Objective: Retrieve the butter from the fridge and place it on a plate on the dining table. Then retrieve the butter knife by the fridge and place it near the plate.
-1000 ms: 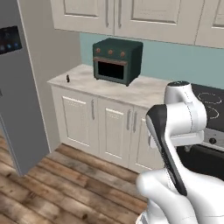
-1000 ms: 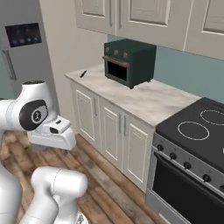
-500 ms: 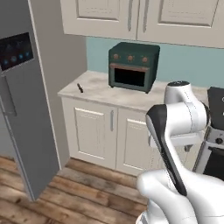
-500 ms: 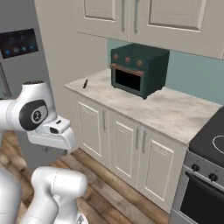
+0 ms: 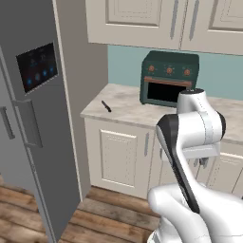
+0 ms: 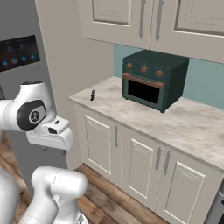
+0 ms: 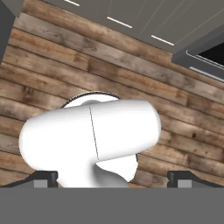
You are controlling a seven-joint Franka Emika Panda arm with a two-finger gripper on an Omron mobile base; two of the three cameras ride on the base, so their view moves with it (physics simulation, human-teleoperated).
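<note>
- Fridge [image 5: 33, 118] fills the left of the left base view, grey, doors shut, long vertical handle on it. I judge I'm on the approach step, base facing fridge and cabinets. No butter visible, presumably inside the fridge, so I can't say which shelf.
- Plate and dining table aren't anywhere I can point to, so nothing placed yet by my reading. Task looks near its start.
- Worktop [image 6: 144, 118], beige marbled, on cream cabinets just right of the fridge. Dark green toaster oven [image 6: 154, 79] sits on it toward the back.
- Butter knife [image 5: 106, 106] lies flat on the worktop near the fridge-side end, apart from the oven. Also in the right base view [image 6: 92, 94], small and dark.
- Arm is folded in close to the base, hand pointing down at the wooden floor [image 7: 52, 65].
- Claw [image 7: 113, 178]: the two tips stand wide apart at the bottom of the hand view, nothing between them, holding nothing.
- Next move as I see it: get square to a fridge door, raise the arm, reach the handle, pull it open. Needs room for the door swing.
- Writing: none readable. Fridge's dark panel [image 5: 37, 66] has blue lights or icons, too small to read. Oven has three knobs, no brand legible.
</note>
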